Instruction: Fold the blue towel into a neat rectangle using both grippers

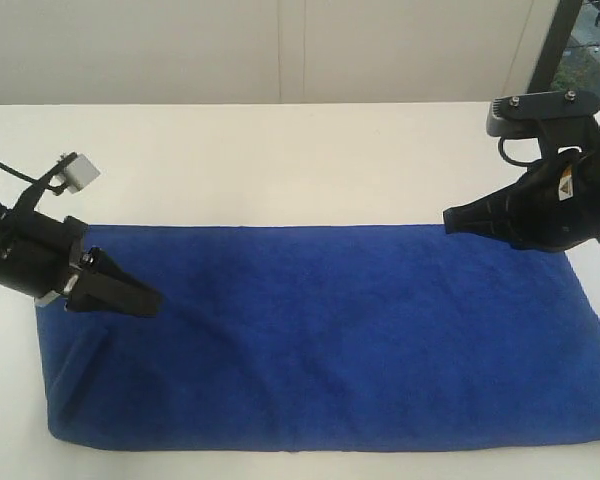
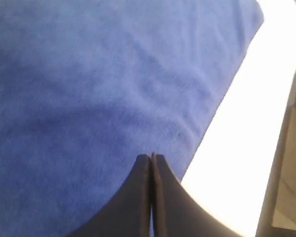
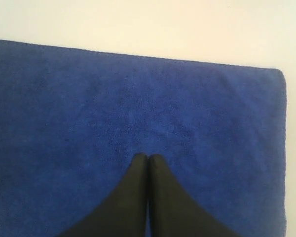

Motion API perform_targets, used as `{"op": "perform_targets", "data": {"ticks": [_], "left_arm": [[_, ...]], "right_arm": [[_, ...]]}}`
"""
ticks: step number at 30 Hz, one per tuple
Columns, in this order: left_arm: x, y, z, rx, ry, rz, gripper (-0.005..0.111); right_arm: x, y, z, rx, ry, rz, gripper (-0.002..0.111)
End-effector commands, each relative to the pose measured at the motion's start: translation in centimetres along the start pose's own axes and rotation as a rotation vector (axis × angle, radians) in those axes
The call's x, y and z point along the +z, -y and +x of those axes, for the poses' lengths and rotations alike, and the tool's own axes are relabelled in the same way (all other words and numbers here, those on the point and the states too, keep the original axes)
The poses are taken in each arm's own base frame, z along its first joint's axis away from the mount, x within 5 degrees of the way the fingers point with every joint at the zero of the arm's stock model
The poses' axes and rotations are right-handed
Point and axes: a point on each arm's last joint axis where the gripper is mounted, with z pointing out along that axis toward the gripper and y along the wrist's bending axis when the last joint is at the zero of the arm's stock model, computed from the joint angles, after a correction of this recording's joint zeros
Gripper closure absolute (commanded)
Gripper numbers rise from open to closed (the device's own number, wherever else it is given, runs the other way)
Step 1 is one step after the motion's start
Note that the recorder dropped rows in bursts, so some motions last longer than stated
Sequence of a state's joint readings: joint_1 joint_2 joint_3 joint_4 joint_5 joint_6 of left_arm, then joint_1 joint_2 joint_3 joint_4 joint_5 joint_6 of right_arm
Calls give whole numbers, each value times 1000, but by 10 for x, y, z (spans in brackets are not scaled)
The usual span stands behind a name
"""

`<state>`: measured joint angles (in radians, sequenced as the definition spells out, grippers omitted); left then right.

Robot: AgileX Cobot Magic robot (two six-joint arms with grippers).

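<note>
Blue towel (image 1: 330,340), full rectangle in no view

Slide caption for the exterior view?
Left gripper and right gripper, both shut, hover over opposite ends of the blue towel spread on the white table.

The blue towel (image 1: 330,340) runs off the exterior view's right edge, the left arm (image 1: 20,255) and right arm (image 1: 570,200) are cut off by its sides, the left wrist view is blurred, and the pressed-together tips of the left gripper (image 1: 152,300) and right gripper (image 1: 450,220) are clear of the cloth.
</note>
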<state>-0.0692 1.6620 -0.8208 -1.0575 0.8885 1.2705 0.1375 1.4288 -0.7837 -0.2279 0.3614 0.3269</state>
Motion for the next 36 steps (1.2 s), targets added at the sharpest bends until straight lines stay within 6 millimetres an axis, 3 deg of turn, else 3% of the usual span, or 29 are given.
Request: {"op": "perform_targets", "data": {"ticks": [1, 3, 9, 17, 28, 36], "left_arm": [[-3, 2, -10, 60, 27, 17, 107], [-4, -3, -9, 73, -14, -34, 107], [-11, -31, 11, -149, -203, -370, 107], [-19, -42, 18, -226, -257, -526, 107], [-15, -45, 27, -284, -245, -569, 107], [7, -33, 25, -204, -309, -528, 107]], "right_arm": [[0, 2, 0, -12, 5, 3, 108], [0, 2, 0, -12, 5, 3, 108], [0, 2, 0, -12, 5, 3, 108], [0, 2, 0, -12, 5, 3, 108], [0, 2, 0, -12, 5, 3, 108], [0, 2, 0, -12, 5, 3, 108]]}}
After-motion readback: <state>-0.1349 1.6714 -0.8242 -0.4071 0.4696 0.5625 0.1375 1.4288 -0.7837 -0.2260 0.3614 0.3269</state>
